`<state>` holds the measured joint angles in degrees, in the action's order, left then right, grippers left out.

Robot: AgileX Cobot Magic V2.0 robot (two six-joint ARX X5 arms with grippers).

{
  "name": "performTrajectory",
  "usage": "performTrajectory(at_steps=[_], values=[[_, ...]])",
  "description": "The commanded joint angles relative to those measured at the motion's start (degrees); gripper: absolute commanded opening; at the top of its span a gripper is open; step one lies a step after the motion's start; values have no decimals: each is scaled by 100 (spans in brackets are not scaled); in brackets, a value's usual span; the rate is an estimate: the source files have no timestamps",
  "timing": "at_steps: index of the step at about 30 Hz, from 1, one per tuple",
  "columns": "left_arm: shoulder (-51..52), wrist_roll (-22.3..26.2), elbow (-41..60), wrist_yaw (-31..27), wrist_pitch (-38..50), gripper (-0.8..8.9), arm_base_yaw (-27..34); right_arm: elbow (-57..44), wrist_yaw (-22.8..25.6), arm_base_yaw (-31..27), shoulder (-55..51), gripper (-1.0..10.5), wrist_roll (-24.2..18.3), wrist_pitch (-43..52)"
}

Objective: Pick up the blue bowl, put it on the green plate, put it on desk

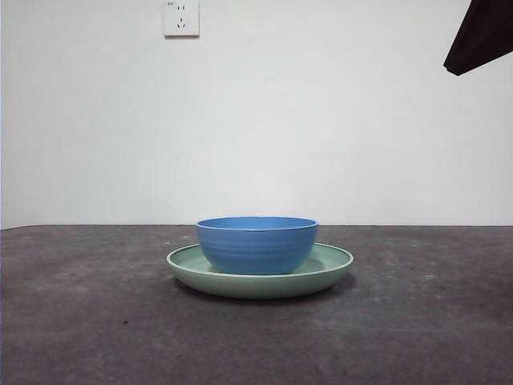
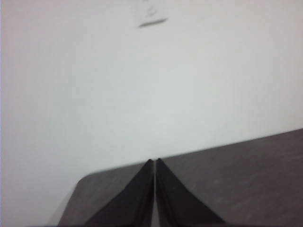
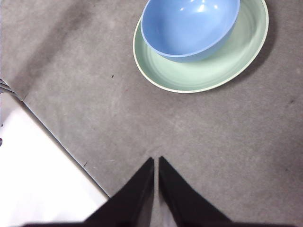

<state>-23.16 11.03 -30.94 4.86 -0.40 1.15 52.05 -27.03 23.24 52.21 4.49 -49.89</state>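
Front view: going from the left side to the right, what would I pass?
Wall socket → green plate with the blue bowl standing in it → dark arm tip in the top corner.

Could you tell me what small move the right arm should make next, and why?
Probably keep the right gripper still and away from the blue bowl. The bowl already sits in the green plate, and the gripper's jaws are closed, well clear of the bowl, so no move seems to remain.
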Motion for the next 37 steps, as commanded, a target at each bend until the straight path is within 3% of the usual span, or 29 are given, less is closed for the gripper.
performTrajectory(at_steps=[1,16,37], values=[[345,-22,509,-256,42,8,77,98,-11,35,48,9,-68,57],[1858,-636,2728,-284,-11,8,120,98,-11,35,48,9,-68,59],[2297,-767,3025,-282,-1032,8,105,98,-11,35,48,9,-66,59]])
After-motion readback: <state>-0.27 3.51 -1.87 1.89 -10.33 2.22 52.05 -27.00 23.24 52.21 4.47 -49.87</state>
